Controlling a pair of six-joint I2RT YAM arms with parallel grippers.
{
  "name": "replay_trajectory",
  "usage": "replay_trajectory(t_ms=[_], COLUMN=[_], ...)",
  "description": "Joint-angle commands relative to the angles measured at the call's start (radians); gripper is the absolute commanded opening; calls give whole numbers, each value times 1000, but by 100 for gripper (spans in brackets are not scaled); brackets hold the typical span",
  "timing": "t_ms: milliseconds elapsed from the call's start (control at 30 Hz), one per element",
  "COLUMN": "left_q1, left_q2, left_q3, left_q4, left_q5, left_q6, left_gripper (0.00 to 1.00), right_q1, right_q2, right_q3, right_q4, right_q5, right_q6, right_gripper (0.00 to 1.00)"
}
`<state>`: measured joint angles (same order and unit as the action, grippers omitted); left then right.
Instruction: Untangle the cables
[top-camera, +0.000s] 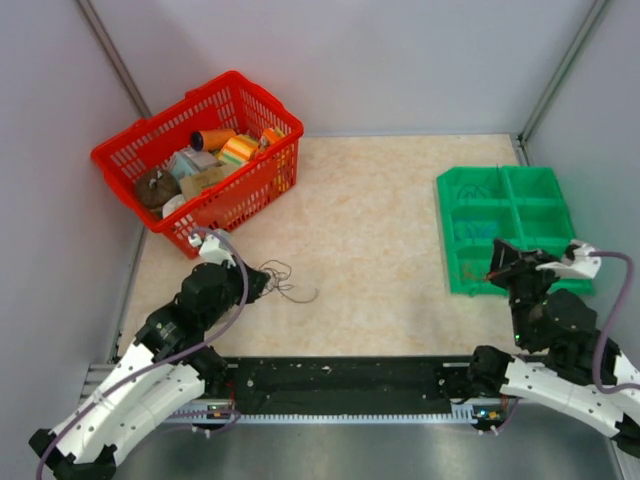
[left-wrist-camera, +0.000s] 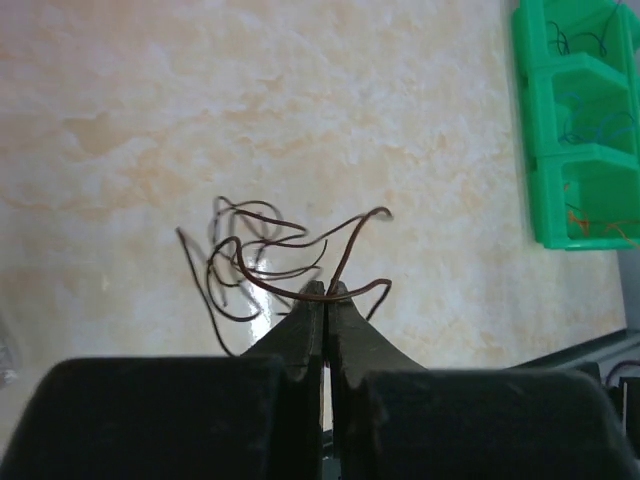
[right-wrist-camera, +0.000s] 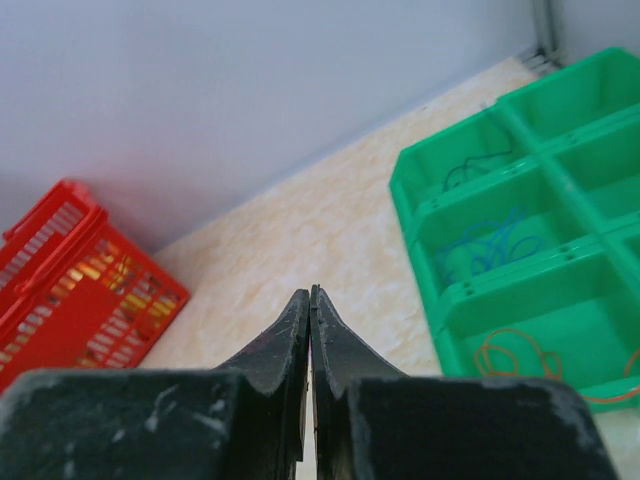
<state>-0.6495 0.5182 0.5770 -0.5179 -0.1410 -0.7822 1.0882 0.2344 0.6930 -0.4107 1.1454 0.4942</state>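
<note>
The cables (top-camera: 283, 282) are a small tangle of thin dark reddish-black wires hanging in loose loops from my left gripper above the beige tabletop at the left. In the left wrist view the cables (left-wrist-camera: 262, 252) spread just ahead of my fingers. My left gripper (left-wrist-camera: 326, 291) is shut, pinching a strand of the tangle at its tips; it shows in the top view (top-camera: 262, 283) at the tangle's left edge. My right gripper (right-wrist-camera: 310, 293) is shut and empty, raised over the near edge of the green tray (top-camera: 478, 202) in the top view (top-camera: 493, 271).
A red basket (top-camera: 129, 156) full of spools and packets stands at the back left, just beyond my left arm. The green tray (right-wrist-camera: 440, 300) has compartments holding blue, dark and orange wires. Grey walls close in left, back and right.
</note>
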Motion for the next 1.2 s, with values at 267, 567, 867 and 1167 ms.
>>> replay_trajectory(t_ms=[267, 567, 867, 1167], left_q1=[5, 4, 4, 4], left_q2=[17, 221, 313, 341], left_q3=[124, 101, 20, 27], left_q4=[-79, 12, 90, 94], left_q5=[-34, 224, 374, 423], left_q6=[143, 182, 190, 196], left_gripper=[0, 0, 0, 0], right_q1=[-5, -28, -36, -36], right_q2=[60, 580, 968, 1195], right_q3=[76, -64, -118, -53], right_q4=[-63, 324, 797, 964], right_q5=[-234, -878, -1254, -1271], right_q6=[-123, -126, -198, -194], right_gripper=[0, 21, 60, 57])
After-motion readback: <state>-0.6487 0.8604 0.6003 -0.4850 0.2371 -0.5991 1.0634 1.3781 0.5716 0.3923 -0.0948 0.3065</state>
